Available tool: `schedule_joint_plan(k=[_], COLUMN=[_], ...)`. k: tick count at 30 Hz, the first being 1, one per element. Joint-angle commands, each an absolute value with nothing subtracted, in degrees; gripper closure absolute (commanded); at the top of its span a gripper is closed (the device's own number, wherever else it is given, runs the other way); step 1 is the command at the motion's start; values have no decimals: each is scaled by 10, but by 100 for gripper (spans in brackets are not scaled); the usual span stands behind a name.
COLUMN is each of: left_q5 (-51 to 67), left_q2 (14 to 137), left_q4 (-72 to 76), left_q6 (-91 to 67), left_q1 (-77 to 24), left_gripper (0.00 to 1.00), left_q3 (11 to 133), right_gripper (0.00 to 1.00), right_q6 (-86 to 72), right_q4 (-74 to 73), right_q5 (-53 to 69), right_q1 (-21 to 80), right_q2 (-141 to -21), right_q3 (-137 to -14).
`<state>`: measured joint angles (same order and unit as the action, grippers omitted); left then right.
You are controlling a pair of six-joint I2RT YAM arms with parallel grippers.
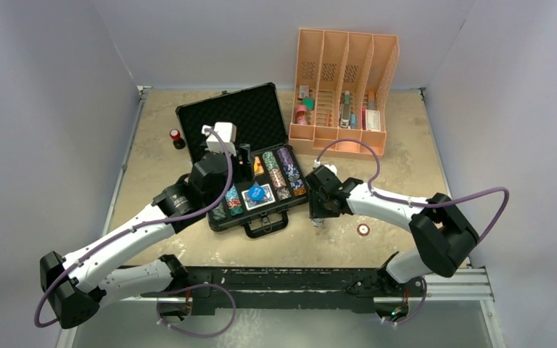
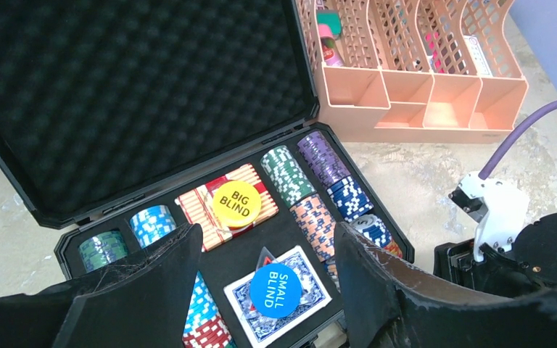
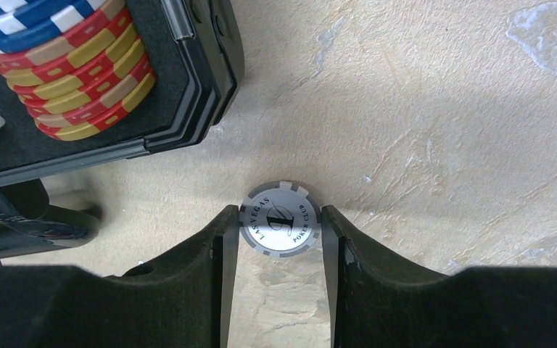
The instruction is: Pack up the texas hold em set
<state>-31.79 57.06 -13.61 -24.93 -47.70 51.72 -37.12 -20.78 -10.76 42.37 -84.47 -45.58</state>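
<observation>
Grey-and-white round poker chip point(image 3: 279, 226) marked LAS VEGAS POKER CLUB sits face-up between the two black fingers of the right hand point(image 3: 278, 214). Both fingers are part open and still opening, so that hand is not closed on the chip. The chip lies on the beige tabletop point(image 3: 435, 109). This is just off the near right corner of the black hard briefcase point(image 3: 204, 80), which lies open toward the middle of the tabletop.

To do this step well, I would keep the squeeze even across the rim, since a thin disc can pivot or snap out. Lift straight up until the case wall is cleared, then move sideways. The stacked chips lie in rows on their edges, so the flat-held chip probably needs tilting upright before it drops in beside the red-and-yellow chip stack point(image 3: 80, 87) nearest that corner.

The left hand point(image 2: 267, 230) hangs over the case with its fingers wide apart, holding nothing. Below it are the blue round SMALL BLIND button point(image 2: 279, 288) on a blue-backed card deck point(image 2: 315, 290) and the yellow round BIG BLIND button point(image 2: 236, 203). It should stay out of the right arm's path.

One more small round chip point(image 1: 363, 230) lies loose toward the near right of the tabletop.
</observation>
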Motion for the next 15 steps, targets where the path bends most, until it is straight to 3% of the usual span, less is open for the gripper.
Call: schedule_joint_plan(k=[1,15], left_q5=[-324,-324], left_q2=[571,572], left_q4=[-128,-128], left_q6=[-250,-250], left_q1=[-479,-480], left_gripper=[34,33], left_q3=[529,529], right_gripper=[55,45], right_q6=[-374,-368], right_q4=[-212,-244], right_q5=[-101,-107], right_q1=[428,433], right_q2=[-840,-849], right_q3=[-450,-462])
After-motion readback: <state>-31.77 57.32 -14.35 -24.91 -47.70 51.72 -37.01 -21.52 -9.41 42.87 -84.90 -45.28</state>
